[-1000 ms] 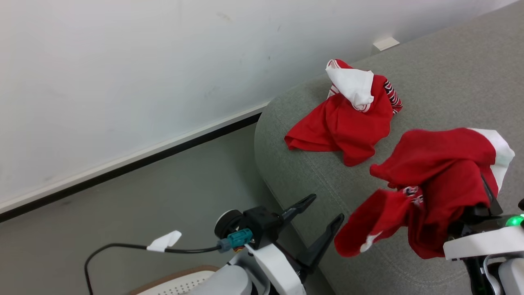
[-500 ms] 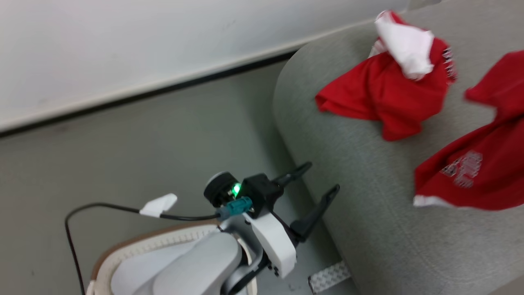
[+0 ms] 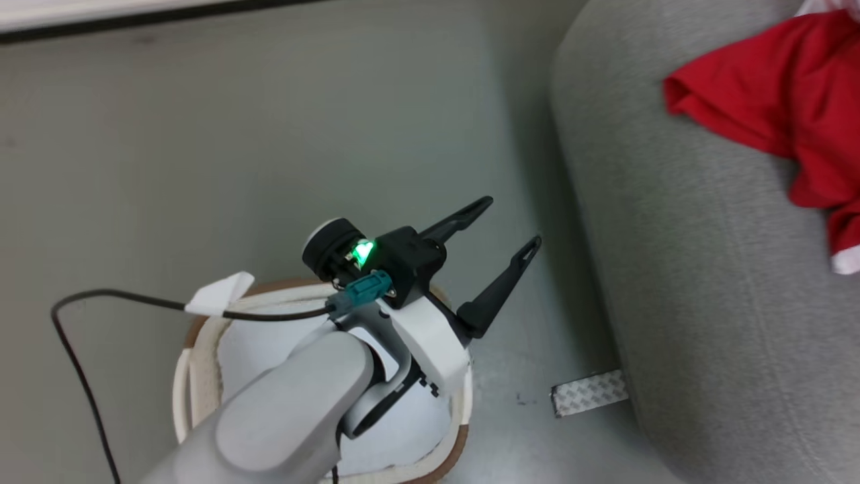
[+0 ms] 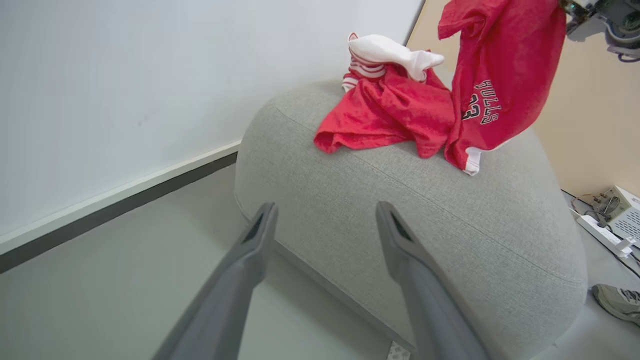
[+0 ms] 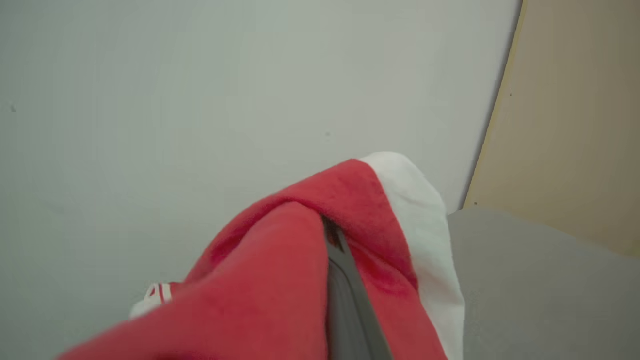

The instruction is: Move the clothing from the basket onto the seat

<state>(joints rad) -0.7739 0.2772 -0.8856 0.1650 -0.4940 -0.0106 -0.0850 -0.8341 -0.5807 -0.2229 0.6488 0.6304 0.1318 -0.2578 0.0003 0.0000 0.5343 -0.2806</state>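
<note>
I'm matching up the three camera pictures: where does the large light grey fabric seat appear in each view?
Head view: the light grey fabric seat runs down the right side.
Left wrist view: it spans the middle.
Right wrist view: it sits in the lower right corner.
Shared landmark: the bright red fabric clothing, on or beside the seat in every view.
</note>
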